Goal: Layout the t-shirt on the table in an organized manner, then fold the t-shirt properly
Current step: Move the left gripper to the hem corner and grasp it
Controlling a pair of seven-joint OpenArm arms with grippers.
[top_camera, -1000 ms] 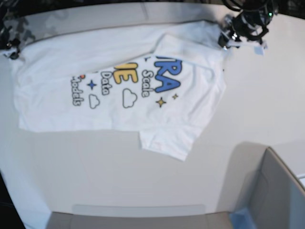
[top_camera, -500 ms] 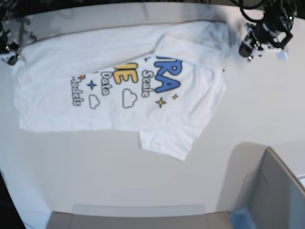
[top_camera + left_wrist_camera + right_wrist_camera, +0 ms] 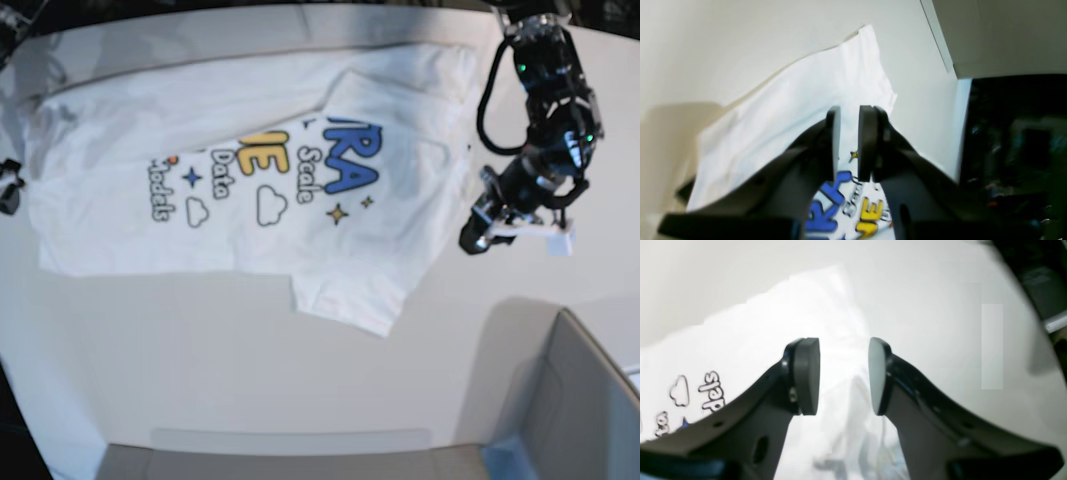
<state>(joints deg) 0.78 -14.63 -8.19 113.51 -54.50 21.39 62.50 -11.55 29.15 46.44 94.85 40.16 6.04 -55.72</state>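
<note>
T-shirt (image 3: 250,170) flat on desk (image 3: 300,370), one side folded over. Left claw (image 3: 849,141) nearly together, empty, beside sleeve. Right claw (image 3: 843,375) apart, empty.

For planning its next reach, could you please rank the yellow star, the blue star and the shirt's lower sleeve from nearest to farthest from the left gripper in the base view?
From the left gripper:
1. Lower sleeve, below the print.
2. Yellow star, under the blue letters; close to the sleeve, though.
3. Blue star, far across the t-shirt.
</note>
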